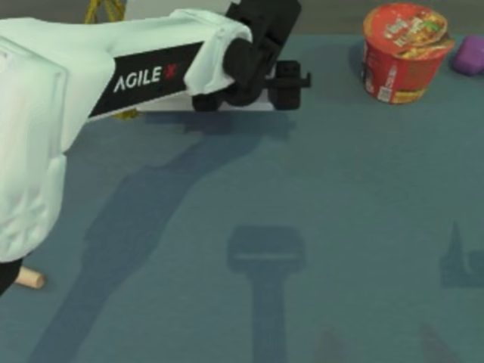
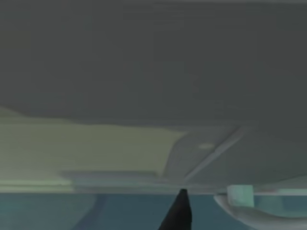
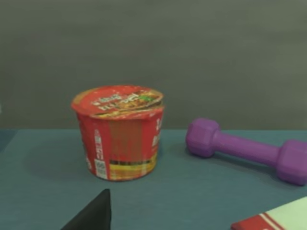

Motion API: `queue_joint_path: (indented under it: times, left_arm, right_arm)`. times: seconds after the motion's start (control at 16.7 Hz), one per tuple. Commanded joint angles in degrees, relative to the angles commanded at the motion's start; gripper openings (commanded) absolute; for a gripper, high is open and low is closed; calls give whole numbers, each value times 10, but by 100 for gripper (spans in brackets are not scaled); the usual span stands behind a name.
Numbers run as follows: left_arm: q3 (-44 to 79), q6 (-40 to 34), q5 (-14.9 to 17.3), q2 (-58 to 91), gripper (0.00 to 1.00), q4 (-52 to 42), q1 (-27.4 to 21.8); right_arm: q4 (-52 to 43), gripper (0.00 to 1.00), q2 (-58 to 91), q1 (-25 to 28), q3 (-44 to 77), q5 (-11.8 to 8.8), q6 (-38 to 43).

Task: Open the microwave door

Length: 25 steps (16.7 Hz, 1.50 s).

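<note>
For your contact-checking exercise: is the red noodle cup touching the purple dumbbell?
Apart. The right wrist view shows bare teal table between the red noodle cup and the near end of the purple dumbbell; the top view also shows a gap.

One red noodle cup [image 1: 401, 51] is seen at the far right of the table, and one purple dumbbell [image 3: 249, 149] is counted beside it. One microwave [image 2: 144, 72] is shown up close in the left wrist view, mostly hidden under the arm from above. One small tan peg-like thing [image 1: 30, 279] is spotted at the left edge. One red-and-white flat item [image 3: 276, 218] is glimpsed, only partly.
</note>
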Motion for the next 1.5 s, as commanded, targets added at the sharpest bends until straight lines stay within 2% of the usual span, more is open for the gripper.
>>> queue_joint_path:
  times: [0.24,0.3,0.72,0.78,1.5]
  left_arm:
    - [0,0,0,0,2,0,0]
    - [0,0,0,0,0,0,0]
    - [0,0,0,0,0,0,0]
    - [-31,-2,8,-16,0,-5,-21]
    - [-89,-16,-12,-54,0,30,-18]
  right_arm:
    - [0,100,0,0,0,0,0]
    - [0,100,0,0,0,0,0]
    - [0,100,0,0,0,0,0]
    - [0,100,0,0,0,0,0]
    - [0,100,0,0,0,0,0]
